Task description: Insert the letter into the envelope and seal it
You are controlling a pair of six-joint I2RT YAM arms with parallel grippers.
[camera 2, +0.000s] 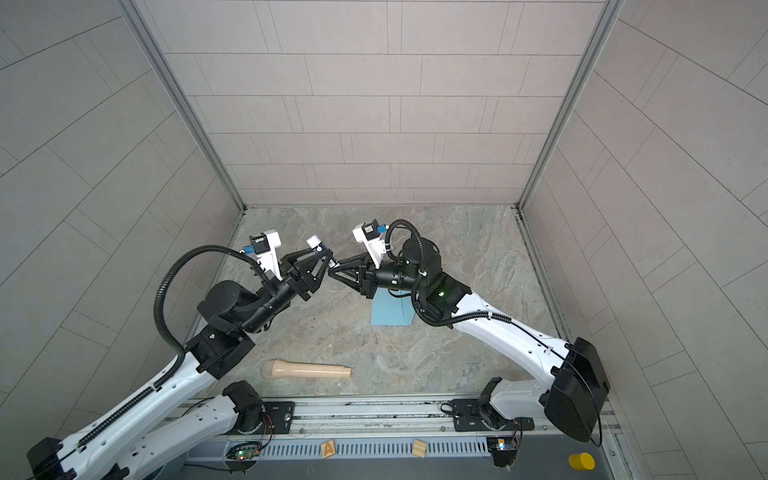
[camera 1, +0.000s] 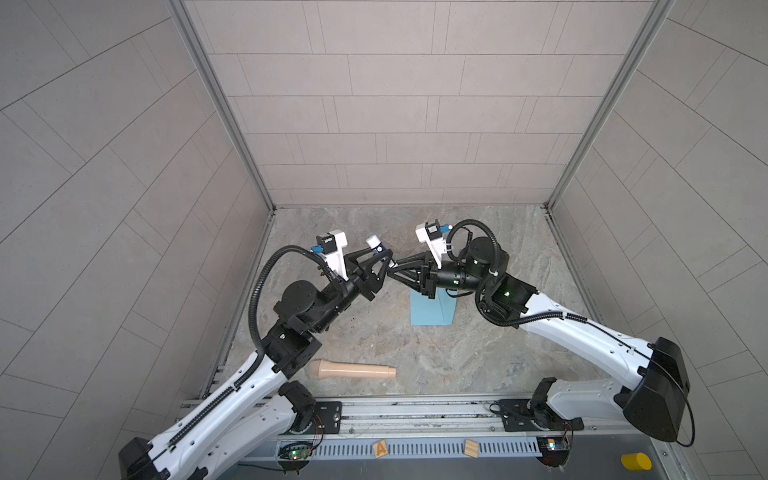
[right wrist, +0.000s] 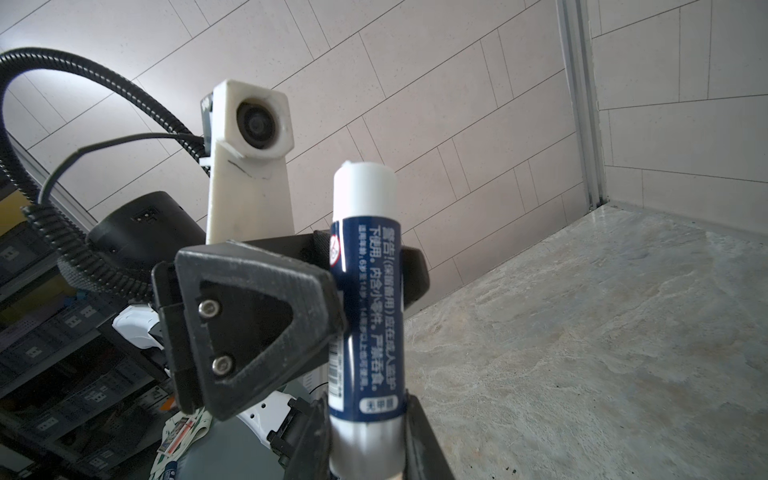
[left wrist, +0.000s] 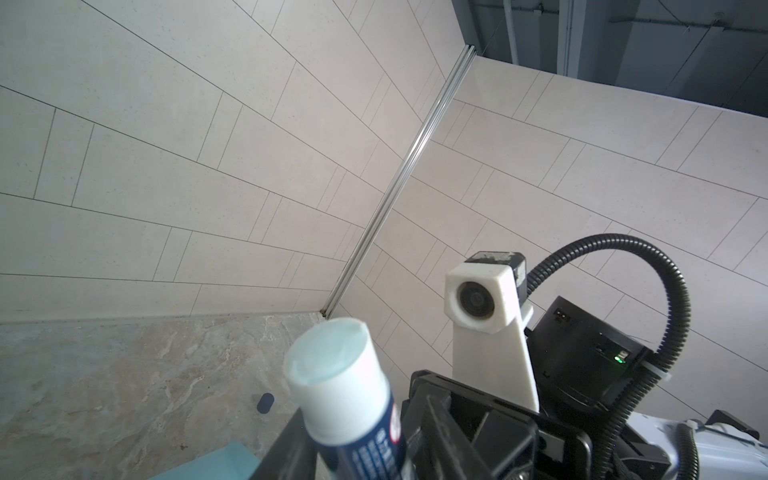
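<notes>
two grippers, one glue stick [camera 1: 376, 246], raised just beside the envelope [camera 1: 432, 311].
we see the left gripper [camera 1: 383, 258] clamped on its blue barrel and the right gripper [camera 1: 391, 269] clamped on its base; the envelope lies flat, partly under the right gripper.

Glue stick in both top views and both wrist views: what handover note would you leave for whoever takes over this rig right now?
Left gripper: shut on the glue stick, around its blue label.
Right gripper: shut on the stick's lower end.
Glue stick: held off the table between both arms, uncapped, glue showing.
Envelope: flat on the table under the right arm, its flap hidden.
Letter: not in view; possibly already inside, cannot confirm.
Done: stick lifted and opened.
Left: check the letter is in, glue the flap, press it shut.
</notes>
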